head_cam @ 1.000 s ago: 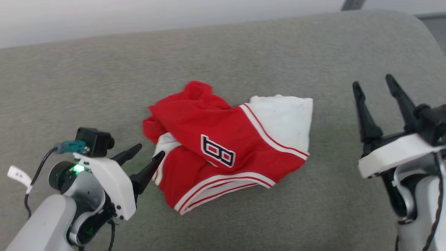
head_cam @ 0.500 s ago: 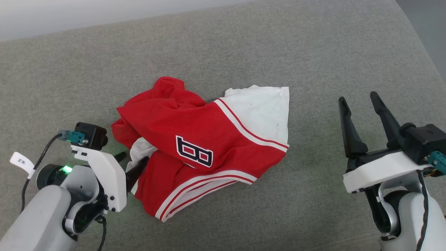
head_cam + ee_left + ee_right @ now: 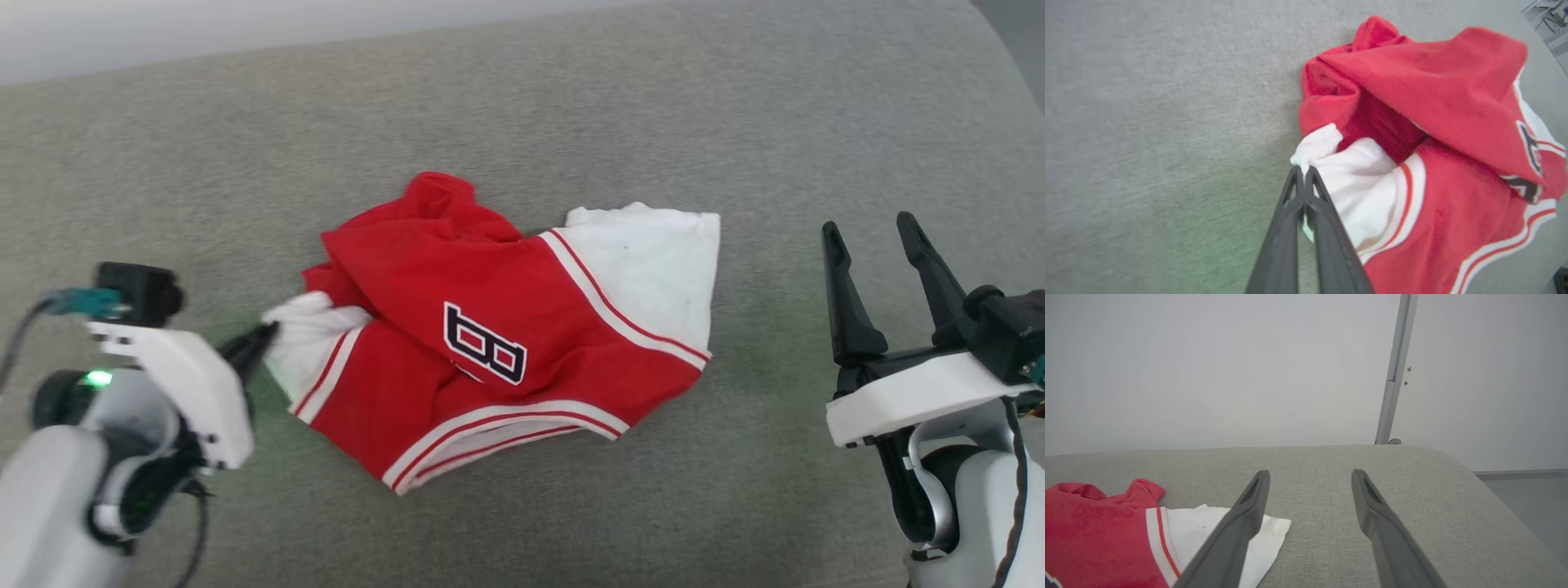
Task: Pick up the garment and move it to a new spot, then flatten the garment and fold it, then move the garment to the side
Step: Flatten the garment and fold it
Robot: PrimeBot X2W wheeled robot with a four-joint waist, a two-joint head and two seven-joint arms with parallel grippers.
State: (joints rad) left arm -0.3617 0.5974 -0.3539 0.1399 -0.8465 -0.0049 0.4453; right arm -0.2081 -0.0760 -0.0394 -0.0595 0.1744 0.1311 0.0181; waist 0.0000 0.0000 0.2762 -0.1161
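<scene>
Left pincer (image 3: 265,334) has closed on the garment (image 3: 424,269), lettered "B".

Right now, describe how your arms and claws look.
Both arms are pale grey with white plastic wrist plates. The left claw and right claw each have two long, tapered black fingers. A small black camera with a teal plug sits on the left wrist, beside a green light; black cables trail from the wrists.

Red garment (image 3: 457,286), white sleeves, striped trim.
</scene>
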